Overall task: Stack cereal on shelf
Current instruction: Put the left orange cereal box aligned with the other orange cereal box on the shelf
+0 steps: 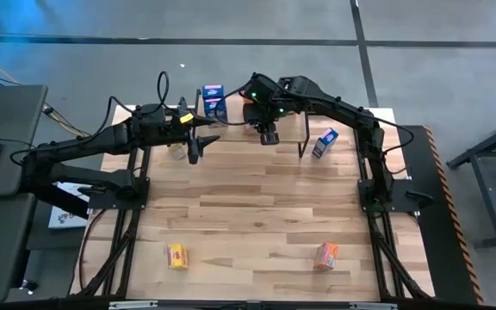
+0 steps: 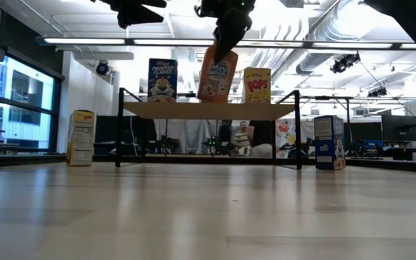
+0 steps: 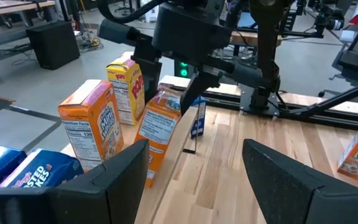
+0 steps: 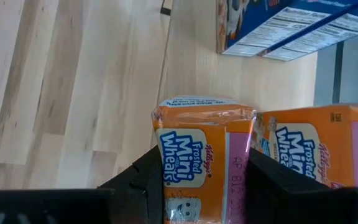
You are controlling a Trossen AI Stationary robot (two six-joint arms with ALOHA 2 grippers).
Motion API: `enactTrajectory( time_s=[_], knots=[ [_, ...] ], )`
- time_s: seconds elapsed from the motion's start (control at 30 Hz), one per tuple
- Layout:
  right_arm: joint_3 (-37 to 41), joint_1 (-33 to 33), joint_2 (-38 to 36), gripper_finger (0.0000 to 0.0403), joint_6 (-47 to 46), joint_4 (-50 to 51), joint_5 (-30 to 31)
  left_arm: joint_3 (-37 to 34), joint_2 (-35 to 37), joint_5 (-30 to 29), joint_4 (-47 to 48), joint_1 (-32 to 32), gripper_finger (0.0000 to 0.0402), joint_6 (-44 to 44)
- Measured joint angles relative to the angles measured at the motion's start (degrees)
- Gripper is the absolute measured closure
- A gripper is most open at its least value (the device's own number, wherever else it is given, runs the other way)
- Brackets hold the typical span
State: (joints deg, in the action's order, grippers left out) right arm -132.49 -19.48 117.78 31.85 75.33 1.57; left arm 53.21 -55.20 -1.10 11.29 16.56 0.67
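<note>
The shelf (image 2: 208, 110), a light plank on thin dark legs, stands at the table's far middle. On it stand two blue boxes (image 2: 162, 79), a yellow box (image 2: 257, 85) and an orange box (image 3: 92, 127). My right gripper (image 1: 268, 136) is over the shelf's middle, shut on a second orange box (image 2: 217, 76), which tilts. My left gripper (image 1: 195, 148) is open and empty in the air by the shelf's left end, and it also shows in its own wrist view (image 3: 194, 149). My right gripper pinches the orange box between its two fingers (image 4: 145, 180), on two opposite sides near its upper end (image 4: 166, 134). The fingers come from above, pointing down. The box hangs tilted with its lower end (image 2: 209, 98) at the plank's level. Whether it rests there I cannot tell.
On the table stand a yellow box (image 2: 82, 137) left of the shelf and a blue box (image 1: 325, 142) right of it. A yellow box (image 1: 177, 256) and an orange box (image 1: 326, 255) lie near the front edge. Bare wood lies between them and the shelf.
</note>
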Motion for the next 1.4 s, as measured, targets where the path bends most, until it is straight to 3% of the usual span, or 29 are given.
enactTrajectory(
  time_s=[0.33,0.7,1.4],
  knots=[
    [0.0,-0.5,0.0,0.0257,0.2,-2.5,1.8,0.0,0.0,0.0,0.0,0.0,0.0151,0.0],
    [0.0,-1.2,0.0,0.0205,0.2,-2.8,3.5,0.0,0.0,0.0,0.0,0.0,0.0151,0.0],
    [-0.2,-1.2,0.0,0.0176,2.6,-4.0,7.1,0.0,0.0,0.0,0.0,0.0,0.0151,0.0]
  ],
)
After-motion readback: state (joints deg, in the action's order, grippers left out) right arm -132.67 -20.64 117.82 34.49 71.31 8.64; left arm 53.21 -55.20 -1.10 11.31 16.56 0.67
